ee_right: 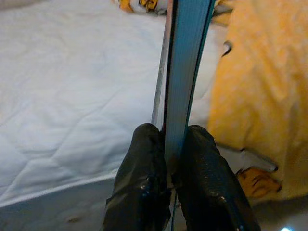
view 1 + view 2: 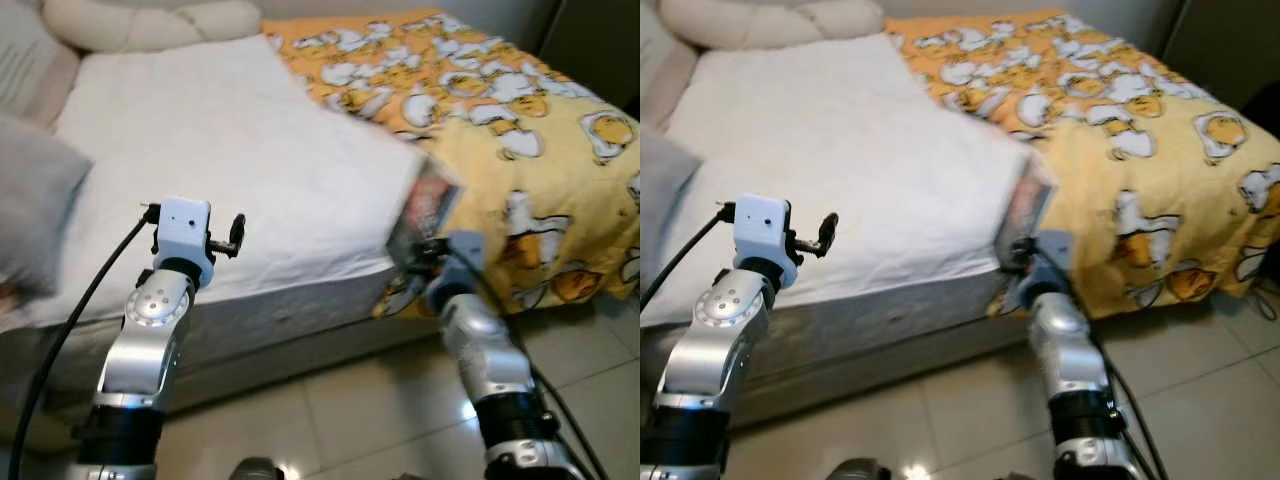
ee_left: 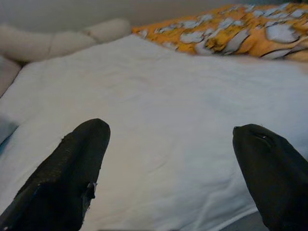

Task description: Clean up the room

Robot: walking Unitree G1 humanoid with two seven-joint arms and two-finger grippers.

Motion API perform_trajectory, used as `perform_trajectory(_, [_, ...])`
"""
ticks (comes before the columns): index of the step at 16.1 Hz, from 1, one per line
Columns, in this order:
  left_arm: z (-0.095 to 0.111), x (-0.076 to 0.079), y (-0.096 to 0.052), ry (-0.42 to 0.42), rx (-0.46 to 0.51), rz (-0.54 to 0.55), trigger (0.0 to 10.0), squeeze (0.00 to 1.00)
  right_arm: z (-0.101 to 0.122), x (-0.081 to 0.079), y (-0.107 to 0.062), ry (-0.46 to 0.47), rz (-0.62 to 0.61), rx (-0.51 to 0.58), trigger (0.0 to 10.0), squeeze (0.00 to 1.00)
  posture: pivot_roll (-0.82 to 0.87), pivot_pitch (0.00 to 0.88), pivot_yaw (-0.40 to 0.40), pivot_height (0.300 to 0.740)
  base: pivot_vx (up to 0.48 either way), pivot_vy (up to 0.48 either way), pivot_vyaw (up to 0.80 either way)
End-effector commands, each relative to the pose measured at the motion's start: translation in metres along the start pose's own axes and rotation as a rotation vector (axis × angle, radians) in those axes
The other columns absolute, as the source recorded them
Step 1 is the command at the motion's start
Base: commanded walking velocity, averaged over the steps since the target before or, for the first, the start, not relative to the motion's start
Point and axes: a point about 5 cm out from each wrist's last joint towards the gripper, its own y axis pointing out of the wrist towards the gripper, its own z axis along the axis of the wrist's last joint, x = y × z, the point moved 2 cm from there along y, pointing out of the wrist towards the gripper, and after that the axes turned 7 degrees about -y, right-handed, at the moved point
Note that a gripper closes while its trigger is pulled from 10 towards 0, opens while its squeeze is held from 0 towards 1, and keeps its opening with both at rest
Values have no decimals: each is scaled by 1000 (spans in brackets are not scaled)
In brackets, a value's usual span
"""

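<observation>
1. Bed (image 2: pixel 230 150) under a white quilted cover, with a cream bolster (image 2: pixel 150 20) at its head.
2. Orange patterned blanket (image 2: pixel 520 120) over the right side.
3. Glossy pale tiled floor (image 2: pixel 340 420).
4. Possibly a grey cushion (image 2: pixel 30 210), blurred.

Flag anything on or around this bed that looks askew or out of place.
The yellow blanket is pulled aside, covering one side of the bed and leaving the white mattress bare. The right gripper pinches a thin book upright at the mattress edge.
</observation>
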Motion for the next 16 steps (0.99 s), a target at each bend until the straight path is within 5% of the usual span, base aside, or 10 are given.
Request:
perform_trajectory(1, [2, -5, 0, 15, 1, 14, 10000, 251, 14, -13, 3, -9, 42, 58, 10000, 0, 86, 0, 4, 740, 0, 409, 0])
perform_trajectory(7, [2, -3, 0, -2, 8, 9, 10000, 251, 16, -14, 3, -25, 44, 68, 10000, 0, 89, 0, 3, 740, 0, 409, 0])
perform_trajectory(11, [5, 2, 0, -24, 33, -13, 10000, 224, 25, -14, 6, 18, 30, 87, 10000, 0, 87, 0, 4, 740, 0, 0, 0])
perform_trajectory(16, [9, 2, 0, -23, 47, -35, 10000, 239, 36, -22, 7, -58, 73, 133, 10000, 0, 88, 0, 3, 740, 50, 0, 0])
